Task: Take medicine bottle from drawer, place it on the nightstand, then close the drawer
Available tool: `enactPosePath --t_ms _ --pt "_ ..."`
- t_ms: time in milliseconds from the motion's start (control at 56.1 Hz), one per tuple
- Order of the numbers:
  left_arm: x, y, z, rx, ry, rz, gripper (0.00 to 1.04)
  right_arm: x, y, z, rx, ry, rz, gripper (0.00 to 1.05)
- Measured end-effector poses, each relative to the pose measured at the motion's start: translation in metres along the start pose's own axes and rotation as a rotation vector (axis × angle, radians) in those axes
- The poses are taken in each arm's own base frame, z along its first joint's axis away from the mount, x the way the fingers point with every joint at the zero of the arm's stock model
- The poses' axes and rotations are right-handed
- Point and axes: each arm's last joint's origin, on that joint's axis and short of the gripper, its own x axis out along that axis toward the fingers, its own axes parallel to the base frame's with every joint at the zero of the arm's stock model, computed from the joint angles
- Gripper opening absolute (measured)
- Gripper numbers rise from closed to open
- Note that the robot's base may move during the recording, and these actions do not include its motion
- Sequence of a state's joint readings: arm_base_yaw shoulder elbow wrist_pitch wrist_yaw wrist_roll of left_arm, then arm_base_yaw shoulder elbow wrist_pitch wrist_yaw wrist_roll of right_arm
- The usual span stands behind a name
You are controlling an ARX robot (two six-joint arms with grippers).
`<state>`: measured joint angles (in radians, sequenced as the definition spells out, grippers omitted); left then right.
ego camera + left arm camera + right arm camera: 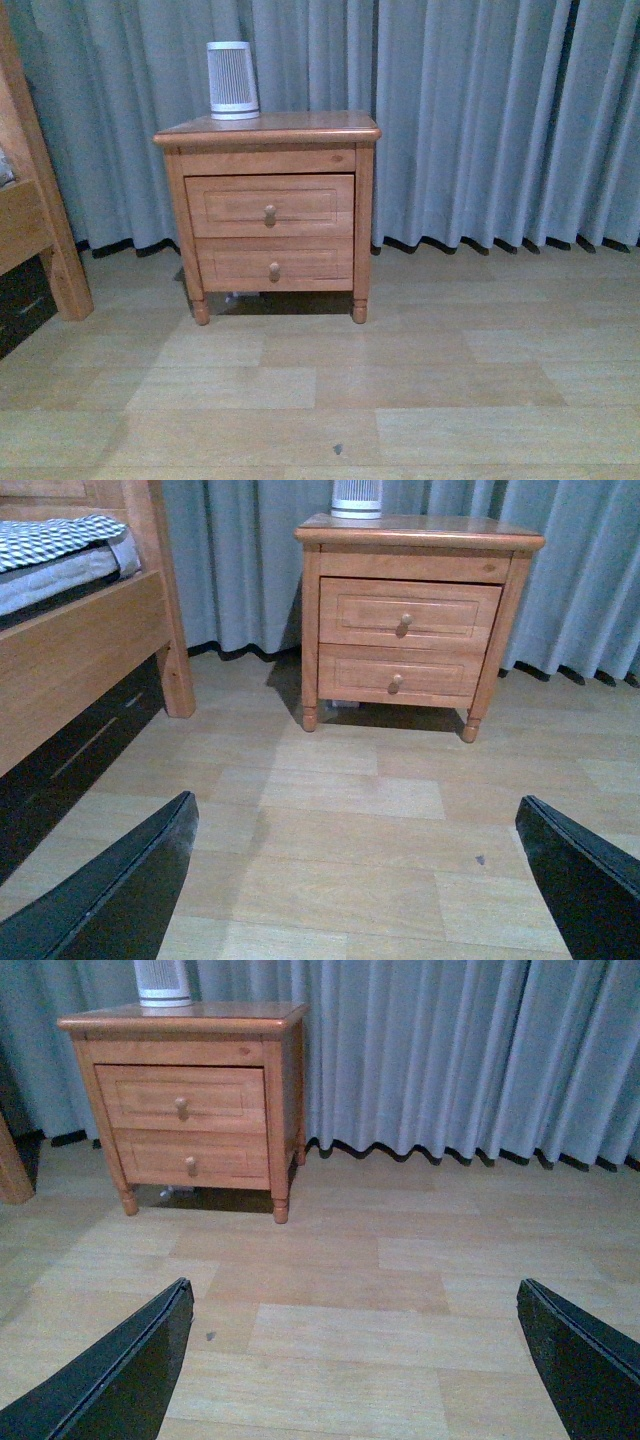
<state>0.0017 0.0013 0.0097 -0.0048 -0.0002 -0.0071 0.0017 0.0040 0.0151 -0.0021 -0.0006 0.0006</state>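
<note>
The reddish-brown nightstand [268,128] stands against the grey curtain, and it also shows in the left wrist view [420,528] and the right wrist view [180,1020]. Its upper drawer [269,205] is shut, with a round wooden knob; the same drawer [408,615] [182,1098] appears from both wrists. The medicine bottle is out of view. My left gripper [355,880] hangs open over bare floor, far in front of the nightstand. My right gripper [355,1360] is open too, with nothing between its fingers. Neither arm shows in the front view.
A tall white ribbed cylinder device [232,80] stands on the nightstand's top at its back left. The lower drawer [275,264] is shut. A wooden bed frame [35,200] with bedding [60,550] stands to the left. Wood-look floor [400,380] lies between me and the nightstand.
</note>
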Motion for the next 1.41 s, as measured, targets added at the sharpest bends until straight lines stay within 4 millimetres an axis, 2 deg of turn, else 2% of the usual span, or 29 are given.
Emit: enactPosePath --t_ms 1408 --pt "0.0000 0.0000 0.0000 0.000 0.000 0.000 0.98 0.0000 0.0000 0.0000 0.000 0.000 0.000 0.98"
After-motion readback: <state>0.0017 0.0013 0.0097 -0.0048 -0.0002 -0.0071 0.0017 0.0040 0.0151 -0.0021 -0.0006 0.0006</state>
